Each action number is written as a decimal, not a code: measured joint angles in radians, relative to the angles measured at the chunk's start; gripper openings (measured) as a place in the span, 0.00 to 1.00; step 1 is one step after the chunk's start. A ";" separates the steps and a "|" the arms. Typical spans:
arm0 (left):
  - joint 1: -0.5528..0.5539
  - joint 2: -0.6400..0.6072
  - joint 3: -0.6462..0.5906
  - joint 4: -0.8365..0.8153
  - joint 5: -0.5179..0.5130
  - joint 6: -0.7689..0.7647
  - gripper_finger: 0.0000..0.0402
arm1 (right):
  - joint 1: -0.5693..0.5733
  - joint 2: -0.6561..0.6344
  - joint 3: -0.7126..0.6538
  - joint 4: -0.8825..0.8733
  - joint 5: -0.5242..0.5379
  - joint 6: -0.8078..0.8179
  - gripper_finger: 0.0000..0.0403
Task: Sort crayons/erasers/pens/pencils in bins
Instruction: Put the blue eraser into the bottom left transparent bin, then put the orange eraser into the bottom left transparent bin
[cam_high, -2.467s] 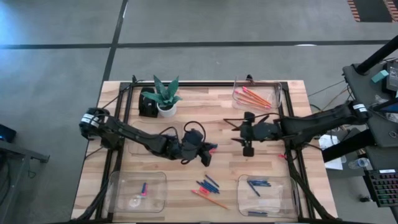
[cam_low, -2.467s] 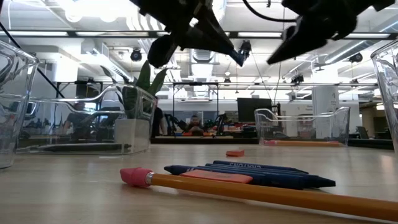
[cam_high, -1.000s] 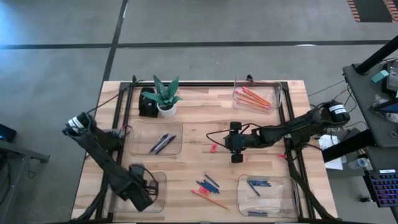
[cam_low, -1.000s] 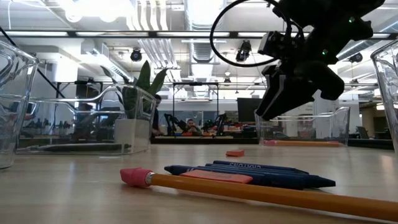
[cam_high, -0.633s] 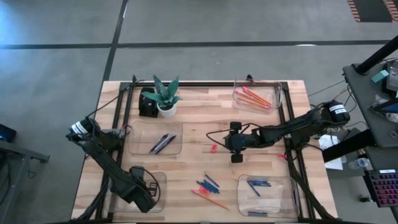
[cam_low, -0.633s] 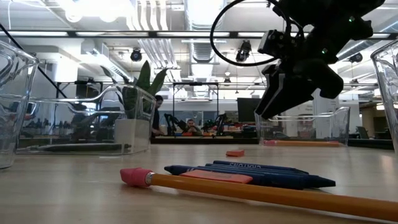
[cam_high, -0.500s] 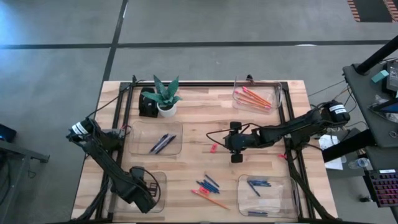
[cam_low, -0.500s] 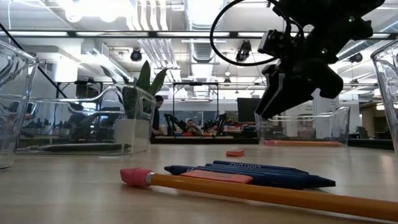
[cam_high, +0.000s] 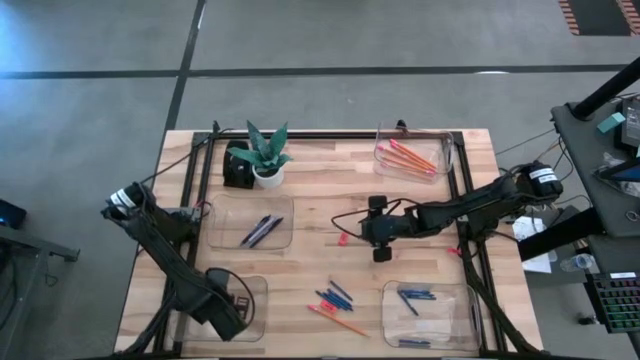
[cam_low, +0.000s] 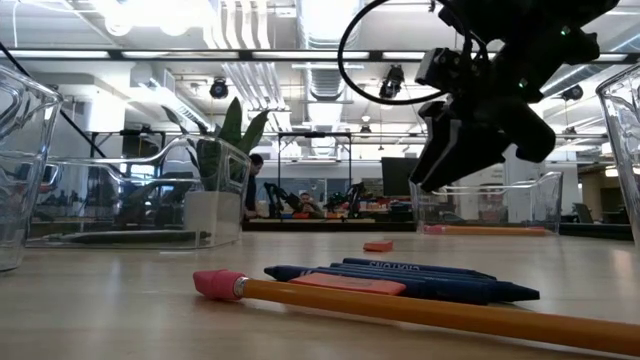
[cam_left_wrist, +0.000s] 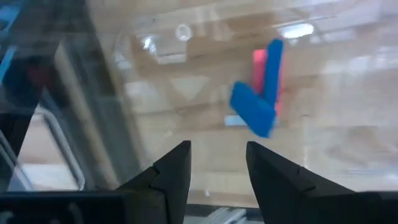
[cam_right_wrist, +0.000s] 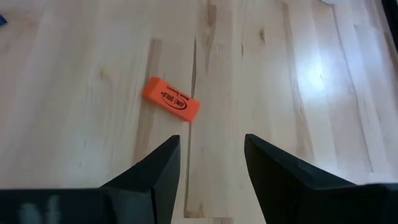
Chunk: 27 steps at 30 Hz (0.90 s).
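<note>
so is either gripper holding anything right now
No. The left gripper is open over the eraser bin, a blue eraser lying free inside. The right gripper is open above the orange eraser on the table.

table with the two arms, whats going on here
Stationery is being sorted into clear bins. The left gripper hangs open over the near-left bin, where a blue eraser is dropping or lying inside. The right gripper hovers open just above a loose orange eraser mid-table. Crayons and a pencil still lie unsorted.
</note>
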 joint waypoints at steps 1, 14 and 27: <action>0.000 -0.012 0.001 0.000 -0.023 0.002 0.35 | 0.000 0.002 0.000 0.000 0.000 -0.018 0.42; 0.000 -0.142 0.068 0.001 -0.383 0.205 0.35 | -0.002 0.105 -0.004 0.168 -0.214 -0.243 0.42; 0.006 -0.171 0.079 0.005 -0.848 0.294 0.35 | -0.100 0.302 0.153 0.100 -0.296 -0.362 0.42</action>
